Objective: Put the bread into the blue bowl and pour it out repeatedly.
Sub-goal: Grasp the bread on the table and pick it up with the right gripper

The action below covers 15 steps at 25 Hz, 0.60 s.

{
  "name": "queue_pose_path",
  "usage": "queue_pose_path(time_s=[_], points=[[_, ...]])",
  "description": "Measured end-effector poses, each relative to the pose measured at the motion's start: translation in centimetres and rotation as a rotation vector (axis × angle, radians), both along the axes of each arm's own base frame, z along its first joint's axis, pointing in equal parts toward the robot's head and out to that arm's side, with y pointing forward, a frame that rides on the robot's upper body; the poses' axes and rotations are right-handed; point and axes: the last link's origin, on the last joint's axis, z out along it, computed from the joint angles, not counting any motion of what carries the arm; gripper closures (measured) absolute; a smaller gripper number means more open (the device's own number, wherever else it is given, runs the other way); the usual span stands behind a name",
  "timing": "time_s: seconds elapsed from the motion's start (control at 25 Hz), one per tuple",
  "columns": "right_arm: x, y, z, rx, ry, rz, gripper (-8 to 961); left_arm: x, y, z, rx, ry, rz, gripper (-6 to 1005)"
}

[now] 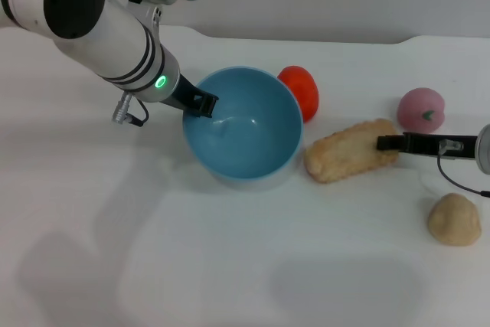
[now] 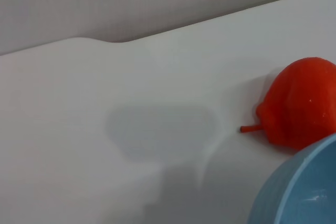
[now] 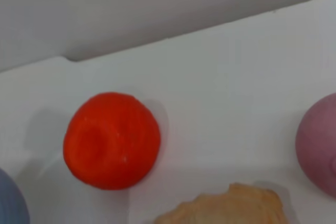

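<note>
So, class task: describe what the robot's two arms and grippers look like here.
The left arm is a thick white cylinder with black joint bands, a glowing green ring light, a silver plug with cable, and a black left gripper. The right gripper is slim and black, trailing a thin black cable.

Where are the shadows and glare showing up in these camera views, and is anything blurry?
Head view: soft arm shadows fall on the table near the camera, and a small glint sits inside the blue bowl. Left wrist view: a broad grey shadow lies on the table beside the red fruit. Right wrist view: the bread at the frame edge looks soft.
</note>
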Motion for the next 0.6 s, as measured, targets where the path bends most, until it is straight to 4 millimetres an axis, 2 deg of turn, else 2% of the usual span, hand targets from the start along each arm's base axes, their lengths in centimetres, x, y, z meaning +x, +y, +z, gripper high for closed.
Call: queue_pose_path(time_s=[0.08, 0.2, 0.28, 0.6], points=[[0.1, -0.2, 0.0, -0.008, -0.008, 0.008, 462, 0.0, 0.0, 0.0, -0.006, 0.004, -0.009, 1000], [0.4, -0.5, 0.2, -0.015, -0.006, 0.012, 565, 0.1, 0.0, 0.0, -0.010, 0.006, -0.014, 999], [0.7, -0.8, 0.9, -0.013, 0.000, 0.022, 633, 0.1, 0.0, 0.0, -0.010, 0.006, -0.016, 999], [1.0, -1.8, 4.7, -0.010, 0.040, 0.091, 720, 0.1, 0.1, 0.1, -0.009, 0.011, -0.021, 999]])
